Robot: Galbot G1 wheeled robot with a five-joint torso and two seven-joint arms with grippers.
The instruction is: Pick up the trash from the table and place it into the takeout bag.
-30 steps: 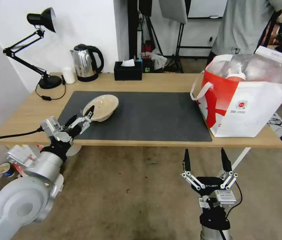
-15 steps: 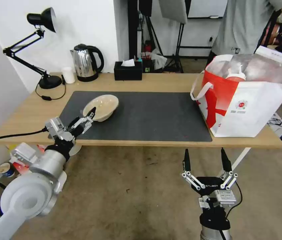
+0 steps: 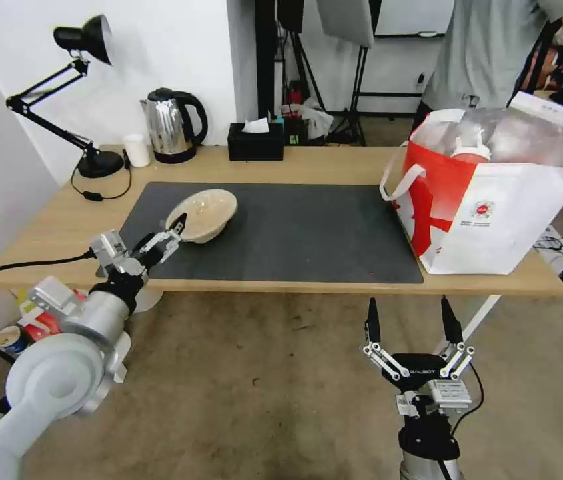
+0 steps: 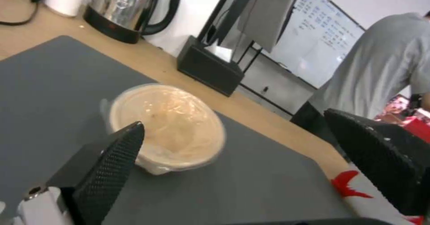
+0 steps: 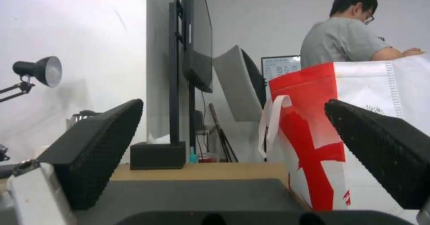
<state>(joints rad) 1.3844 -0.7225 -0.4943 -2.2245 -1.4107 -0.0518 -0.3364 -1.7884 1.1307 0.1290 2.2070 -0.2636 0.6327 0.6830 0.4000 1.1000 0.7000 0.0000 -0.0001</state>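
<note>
Jaws of left gripper spread before shallow beige bowl; glossy inside.

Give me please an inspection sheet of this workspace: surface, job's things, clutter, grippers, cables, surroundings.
Surface: light-wood table with a dark grey mat.
Job's things: beige bowl tilted on the mat; takeout bag upright at the table's right end, a red lidded cup inside it.
Clutter: kettle, small white cup, black tissue box, desk lamp along the far edge.
Grippers: left gripper open at the bowl's near rim; right gripper open, parked below the table's front edge.
Cables: lamp cord on the table; black cable at the left arm.
Surroundings: a person stands behind the bag.
</note>
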